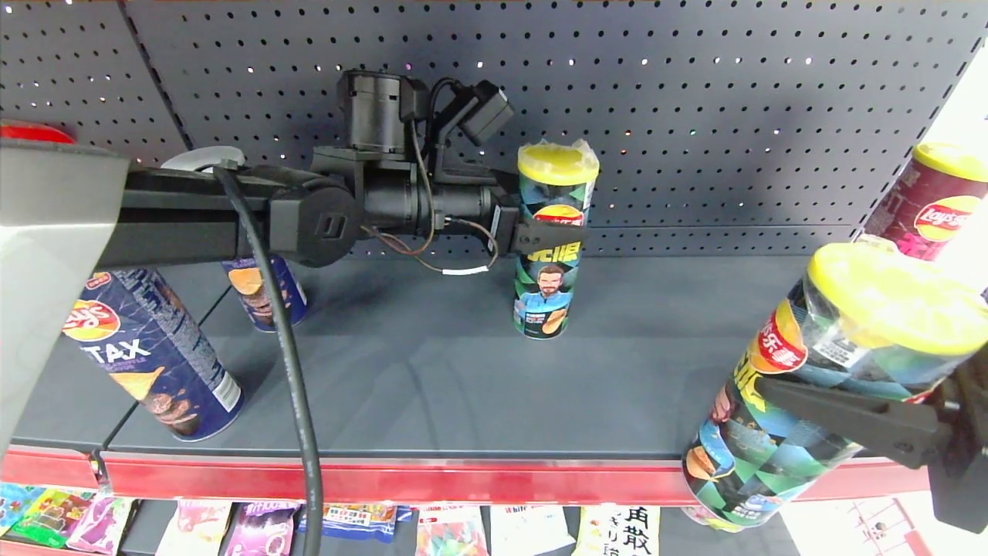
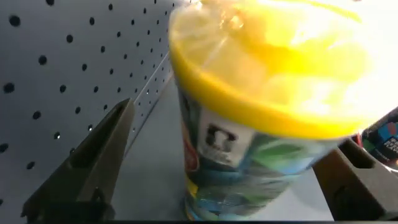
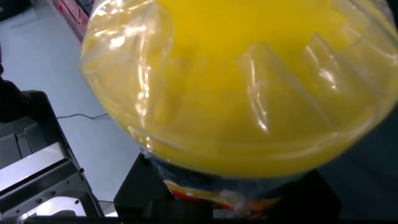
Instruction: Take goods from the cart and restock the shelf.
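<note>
Straddling the upright can (image 1: 543, 297) on the shelf (image 1: 432, 386) with the left claw (image 1: 556, 228) spread open, lid pointing up above it. Clamping the tilted can (image 1: 737, 455) at mid-body in the right claw (image 1: 810, 386), lid leaning up beyond it, base hanging below. Judging both light, stiff, slick tubes, dentable; pinching gently across mid-body.

Bright, even light falls across the shelf (image 1: 463, 386). At the far right it burns out to white past the end of the pegboard (image 1: 695, 154), and pinpoints of light shine through the pegboard's holes. The left arm (image 1: 231, 216) throws a soft shadow on the pegboard behind it and the shelf below. The red front lip (image 1: 386, 479) carries a thin gleam. Glare whitens part of the yellow lid of the standing can (image 2: 249, 124). The film over the held can (image 3: 249, 93) shows streaky highlights.
</note>
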